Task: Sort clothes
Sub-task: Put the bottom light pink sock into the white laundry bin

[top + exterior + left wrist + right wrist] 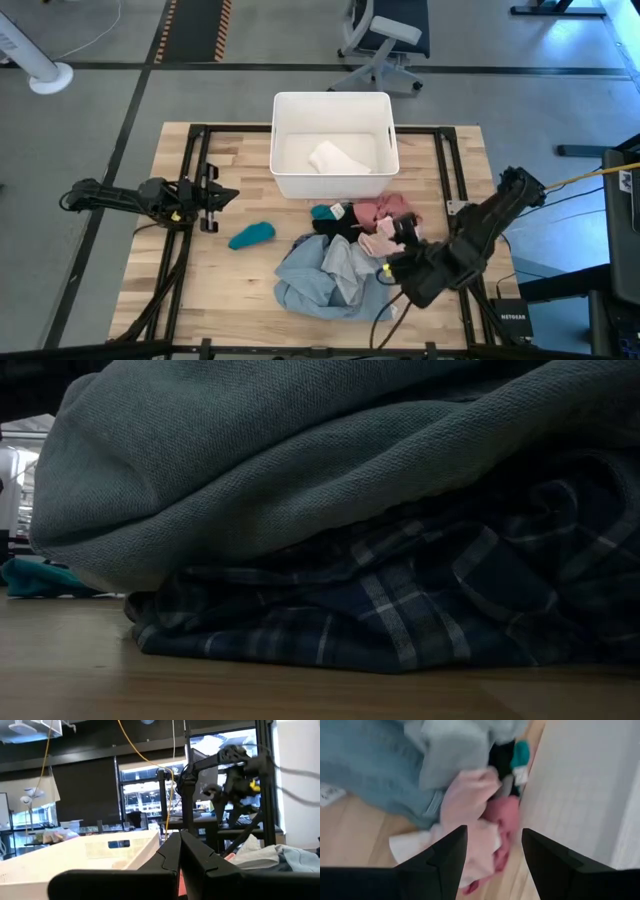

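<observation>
The clothes lie in a pile near the table's front: a grey-blue shirt (312,285), black (335,226), pink (385,208) and pale pink (378,241) pieces. In the low view the grey-blue shirt (300,450) lies on a plaid shirt (400,610). A teal piece (251,235) lies alone to the left. One white piece (336,158) lies in the white bin (290,182). My right gripper (398,240) hangs open above the pink pieces (485,815), touching nothing. My left gripper (215,196) is shut at the table's left side, holding nothing.
The white bin stands at the far middle of the table, just behind the pile; its wall (580,790) is close beside my right gripper. Bare wood (230,290) shows at the front left. Black frame rails (190,150) run along the table's sides.
</observation>
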